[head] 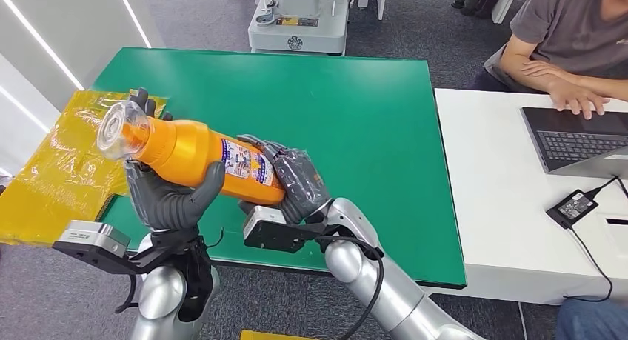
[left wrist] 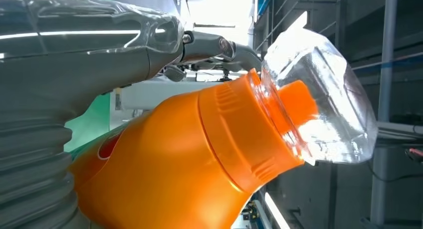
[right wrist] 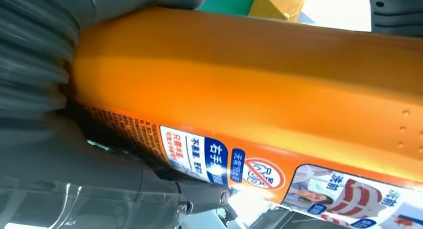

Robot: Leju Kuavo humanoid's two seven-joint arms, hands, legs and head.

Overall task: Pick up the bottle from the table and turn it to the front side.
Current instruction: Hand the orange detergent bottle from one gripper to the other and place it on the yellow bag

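1. Head view shows the left hand point(head: 166, 199) wrapped around the upper body of the bottle point(head: 196, 156), thumb curled over the near side and fingers showing behind the neck; the right hand point(head: 296, 178) cups the base end, fingers closed against it
2. Both hands hold the bottle clear of the green table point(head: 355, 118), lying almost on its side, its clear cap point(head: 120, 130) pointing to the robot's left and tipped a little upward
3. Left wrist view has the orange shoulder point(left wrist: 164, 174) pressed against the palm and a dark fingertip point(left wrist: 239, 52) reaching to the edge of the clear cap point(left wrist: 319, 99)
4. Right wrist view shows the label point(right wrist: 279, 176) running along the bottle's side next to the hand's cover point(right wrist: 35, 89), so the printed face seems only partly turned toward the head camera
5. Risk, as I judge it: the smooth plastic could slip while being rolled between two hands; if one hand loosens before the other has firm hold, the bottle could drop onto the table
6. Beyond the hands lie yellow bags point(head: 59, 162) at the table's left edge, and a person point(head: 570, 36) sits at a laptop point(head: 578, 140) on the white desk point(head: 503, 207)
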